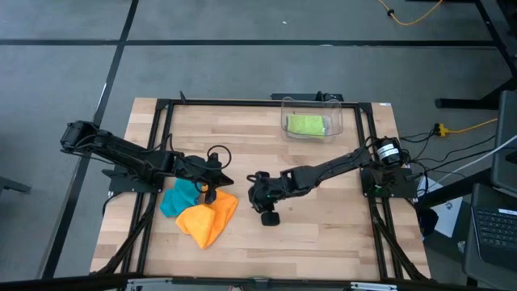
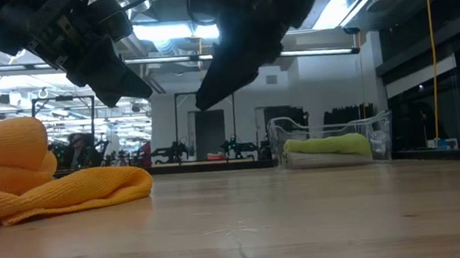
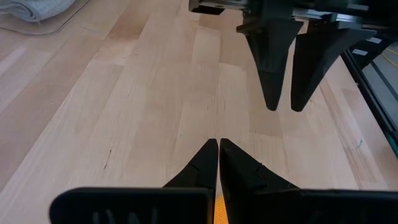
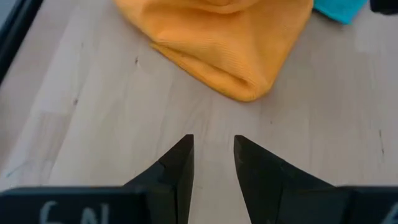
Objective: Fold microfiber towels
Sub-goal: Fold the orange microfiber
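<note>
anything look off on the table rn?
Nothing damaged or spilled. The orange towel lies crumpled, unfolded, partly over the teal towel near the left tool, which is shut. The green towel sits folded in the clear bin. Right tool is open, empty, near the orange towel.

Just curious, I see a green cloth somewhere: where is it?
From above, the lime green towel lies in the clear plastic bin at the table's far edge, right of centre, well away from both grippers.

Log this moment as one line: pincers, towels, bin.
left pincer: shut, empty, above orange towel | right pincer: open, empty, beside it | teal towel: unfolded | green towel: in bin
</note>
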### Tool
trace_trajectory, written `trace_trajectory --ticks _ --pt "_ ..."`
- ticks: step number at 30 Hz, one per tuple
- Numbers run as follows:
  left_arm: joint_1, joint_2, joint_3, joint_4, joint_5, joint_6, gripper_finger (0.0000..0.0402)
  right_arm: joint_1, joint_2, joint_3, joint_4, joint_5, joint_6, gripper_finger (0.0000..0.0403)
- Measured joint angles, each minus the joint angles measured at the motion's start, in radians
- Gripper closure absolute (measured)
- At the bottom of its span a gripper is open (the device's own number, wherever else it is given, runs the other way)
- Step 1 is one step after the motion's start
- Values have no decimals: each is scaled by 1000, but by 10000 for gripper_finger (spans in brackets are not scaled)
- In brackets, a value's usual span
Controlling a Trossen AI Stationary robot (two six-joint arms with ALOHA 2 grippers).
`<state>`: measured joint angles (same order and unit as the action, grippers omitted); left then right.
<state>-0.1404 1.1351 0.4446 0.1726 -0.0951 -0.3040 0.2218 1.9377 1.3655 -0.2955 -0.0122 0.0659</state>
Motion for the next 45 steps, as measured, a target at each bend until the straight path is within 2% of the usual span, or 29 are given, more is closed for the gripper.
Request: trace_trajectory --ticks 20,25,32,37,45 --pt "0 0 0 9 -61 -8 392 5 0 0 104 3 -27 286" --pt "0 0 0 13 -60 -9 392 4 0 0 99 3 45 286" --pt "-6 0 0 -43 19 -171 392 4 2 0 95 2 102 286" --pt "-38 0 0 -82 -1 -160 392 8 55 1 161 -6 122 286" --pt "-59 0 0 -83 -117 -157 392 8 208 12 309 43 139 286"
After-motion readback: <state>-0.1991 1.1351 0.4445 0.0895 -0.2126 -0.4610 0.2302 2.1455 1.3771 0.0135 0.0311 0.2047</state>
